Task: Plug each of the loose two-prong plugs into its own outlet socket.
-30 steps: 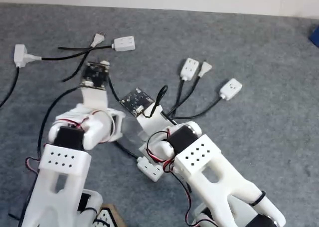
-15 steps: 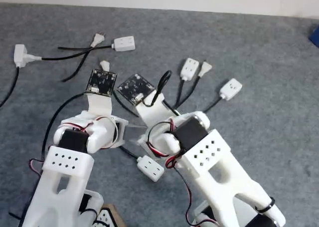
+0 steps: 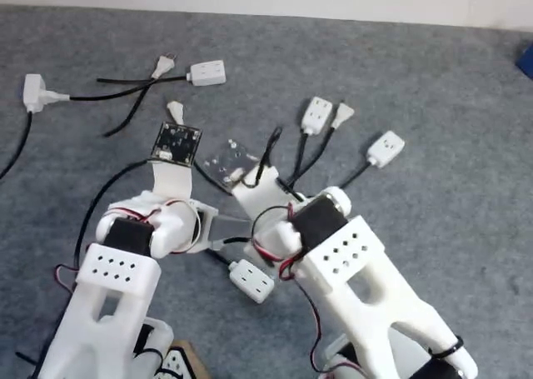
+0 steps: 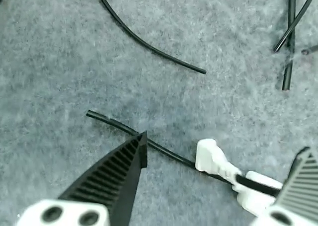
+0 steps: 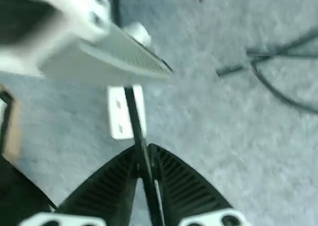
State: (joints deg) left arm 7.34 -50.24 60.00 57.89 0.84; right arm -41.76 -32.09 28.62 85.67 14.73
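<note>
Over the carpet, left gripper [image 4: 223,145] gapes around a white plug [image 4: 211,157]; right gripper [image 5: 145,154] clamps a black cord [image 5: 133,112].

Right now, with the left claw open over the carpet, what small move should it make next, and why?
Likely lower the left claw and shut it on the white plug: it is open, and the plug hangs in the air between its jaws. The right claw is shut on a black cord near an outlet socket.

No legible text, labels or numbers anywhere.
</note>
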